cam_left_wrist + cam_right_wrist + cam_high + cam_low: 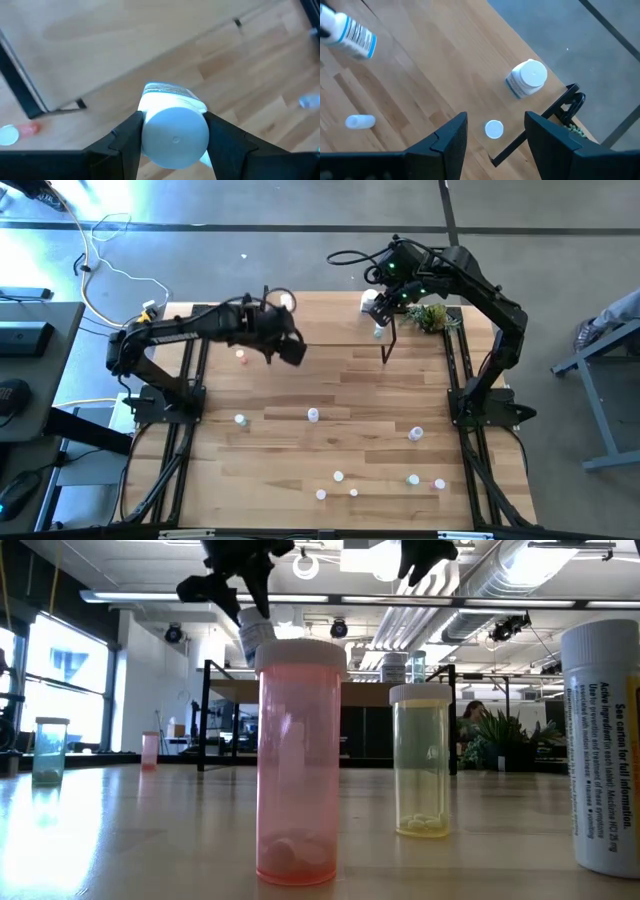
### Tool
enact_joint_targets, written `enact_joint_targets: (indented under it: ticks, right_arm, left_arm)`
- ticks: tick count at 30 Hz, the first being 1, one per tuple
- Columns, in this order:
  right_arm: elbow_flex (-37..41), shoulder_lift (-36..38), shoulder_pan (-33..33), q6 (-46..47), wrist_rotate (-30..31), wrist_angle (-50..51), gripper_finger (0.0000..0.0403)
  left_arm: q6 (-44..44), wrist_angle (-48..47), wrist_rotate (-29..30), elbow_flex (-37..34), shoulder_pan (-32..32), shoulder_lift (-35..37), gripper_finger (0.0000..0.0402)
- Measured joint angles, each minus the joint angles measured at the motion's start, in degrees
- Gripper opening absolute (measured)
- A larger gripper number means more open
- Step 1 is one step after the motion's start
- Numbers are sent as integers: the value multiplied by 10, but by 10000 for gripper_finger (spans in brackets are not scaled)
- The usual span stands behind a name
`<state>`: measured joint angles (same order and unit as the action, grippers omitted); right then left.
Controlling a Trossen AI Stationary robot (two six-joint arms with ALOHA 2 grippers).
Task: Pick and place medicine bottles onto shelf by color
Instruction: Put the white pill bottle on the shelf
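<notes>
My left gripper (291, 348) hangs above the table's left middle, just in front of the shelf (125, 40). It is shut on a white medicine bottle (172, 100) with a white cap; in the low view this bottle (254, 635) hangs tilted under the fingers. My right gripper (495, 119) stands open, with nothing between its fingers, over the shelf's right end (400, 305). Below it a white-capped bottle (526, 78) stands upright and a small white-capped one (494, 129) stands beside it. My left gripper pinches the bottle between its two fingers at the cap end (175, 140), one finger on each side. The fingers slant down toward the table, and the bottle lies along them with its bottom pointing away. The bottle is lifted clear of table and shelf.
Several small bottles are scattered over the near half of the table (338, 476), a pink one with a white cap (241, 357) near my left gripper. A pink vial (300, 760), a yellow vial (420, 760) and a big white bottle (605, 740) stand close to the low camera. A green plant (432, 315) sits at the far right.
</notes>
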<state>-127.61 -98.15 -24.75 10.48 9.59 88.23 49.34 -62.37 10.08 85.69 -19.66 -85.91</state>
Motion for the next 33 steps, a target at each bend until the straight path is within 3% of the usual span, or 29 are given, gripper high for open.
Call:
enact_joint_targets:
  ticks: [10, 18, 26, 33]
  right_arm:
    - [0, 0, -1, -5, 49, -2, 188]
    - [0, 0, -27, -23, 53, -13, 188]
    - [0, 0, -66, -54, 53, -16, 188]
    - [0, 0, -91, -65, 53, -28, 188]
  left_arm:
    - [-16, 17, -11, 0, -95, 0, 170]
    - [-26, 33, -37, 0, -155, 0, 170]
    - [-26, 35, -58, 6, -191, 0, 170]
    - [-40, 8, -33, 53, -194, 0, 170]
